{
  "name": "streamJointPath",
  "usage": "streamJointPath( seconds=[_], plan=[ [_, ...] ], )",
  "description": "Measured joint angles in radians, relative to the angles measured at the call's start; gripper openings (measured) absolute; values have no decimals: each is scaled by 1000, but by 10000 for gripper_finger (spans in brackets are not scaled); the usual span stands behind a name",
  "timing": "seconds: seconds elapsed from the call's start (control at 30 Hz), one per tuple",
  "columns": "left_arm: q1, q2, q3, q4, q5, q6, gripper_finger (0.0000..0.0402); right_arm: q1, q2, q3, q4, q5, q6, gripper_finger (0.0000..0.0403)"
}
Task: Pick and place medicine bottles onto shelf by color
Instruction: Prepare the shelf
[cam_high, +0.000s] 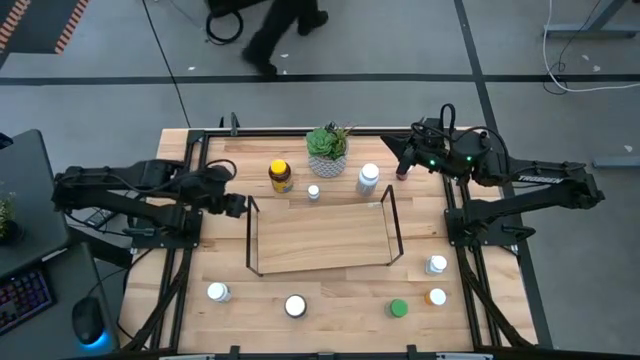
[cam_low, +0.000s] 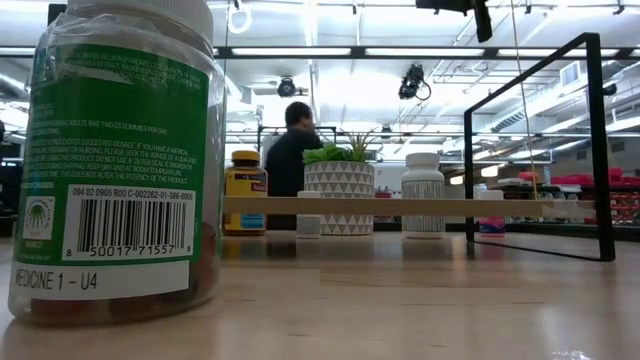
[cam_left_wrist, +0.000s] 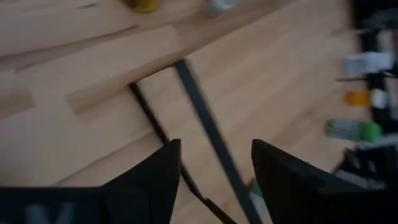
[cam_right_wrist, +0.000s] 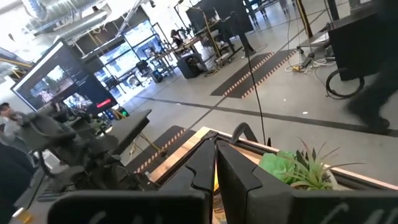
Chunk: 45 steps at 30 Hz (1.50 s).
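Your left gripper (cam_high: 243, 205) is hovering at the shelf's (cam_high: 320, 240) left end with fingers (cam_left_wrist: 149, 180) spread, holding nothing. Your right gripper (cam_high: 402, 160) is sitting at the table's (cam_high: 330, 310) back right, over a pinkish bottle (cam_high: 401, 173), jaws closed together and empty. The shelf is holding no bottles. An amber bottle (cam_high: 281, 175), a small white bottle (cam_high: 313, 192) and a white bottle (cam_high: 368, 178) are standing behind it by the plant (cam_high: 328, 150). A green-capped bottle (cam_high: 398, 308) and other bottles are sitting along the front.
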Motion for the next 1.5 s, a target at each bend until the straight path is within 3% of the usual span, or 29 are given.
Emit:
streamJointPath(
  seconds=[0.23, 0.4, 0.53, 0.83, 1.5],
  plan=[
    [0, 6, -52, 22, 34, -154, 245, 0, 0, 0, -27, -76, 66, 23],
    [0, -3, -50, 182, 45, -154, 272, 0, 0, 0, -111, -82, 159, 23],
    [0, 19, -49, 166, 36, -129, 284, 0, 0, 0, -133, -87, 179, 23],
    [0, 84, -48, 136, 24, -100, 286, 0, -4, 0, -140, -159, 143, 23],
    [0, 228, -48, 202, 15, -45, 276, -2, -24, 0, -172, -166, 143, 23]
  ],
)
